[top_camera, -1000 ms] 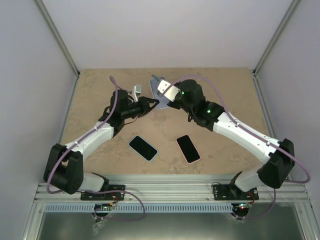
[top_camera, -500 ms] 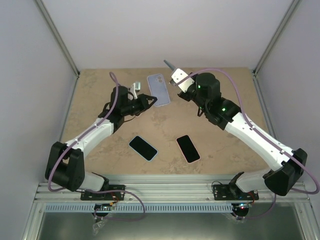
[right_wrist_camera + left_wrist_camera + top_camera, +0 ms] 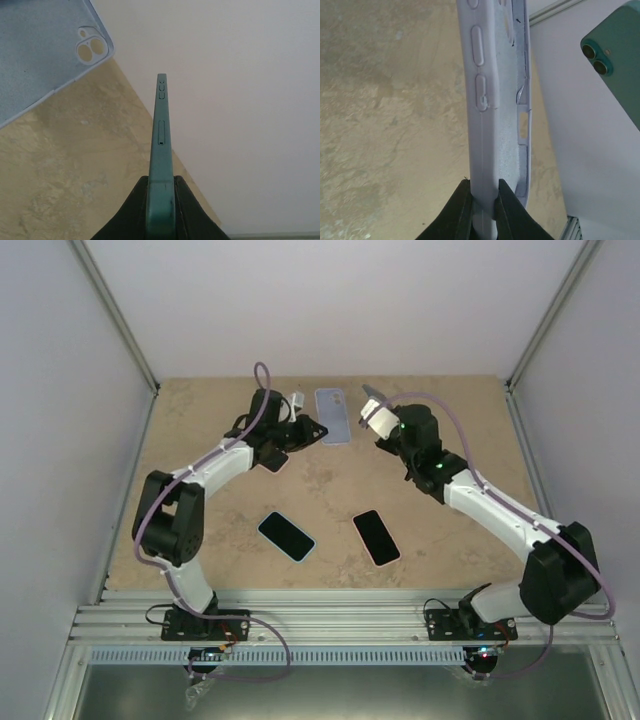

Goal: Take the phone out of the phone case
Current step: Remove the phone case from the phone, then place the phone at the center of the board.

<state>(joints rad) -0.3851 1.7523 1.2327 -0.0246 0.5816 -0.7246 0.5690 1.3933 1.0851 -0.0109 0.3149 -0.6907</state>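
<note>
Right claw (image 3: 161, 186) pinches the phone (image 3: 161, 130), left claw (image 3: 483, 189) the case (image 3: 485, 100).

The top camera hangs high above and behind the arm bases (image 3: 205, 623), which sit at 6 o'clock in its view. It looks steeply down and forward over the whole desk (image 3: 200, 510) to the back wall (image 3: 330, 300) at 12 o'clock. The left wrist camera sits very near, sighting along its own jaws up the edge of the case (image 3: 487, 125), with desk toward 9 o'clock and wall toward 3. The right wrist camera, equally near, sights along its jaws up the thin edge of the phone (image 3: 161, 150). Each wrist view catches the other's object: the phone at 2 o'clock in the left, the case at 10 o'clock in the right.
</note>
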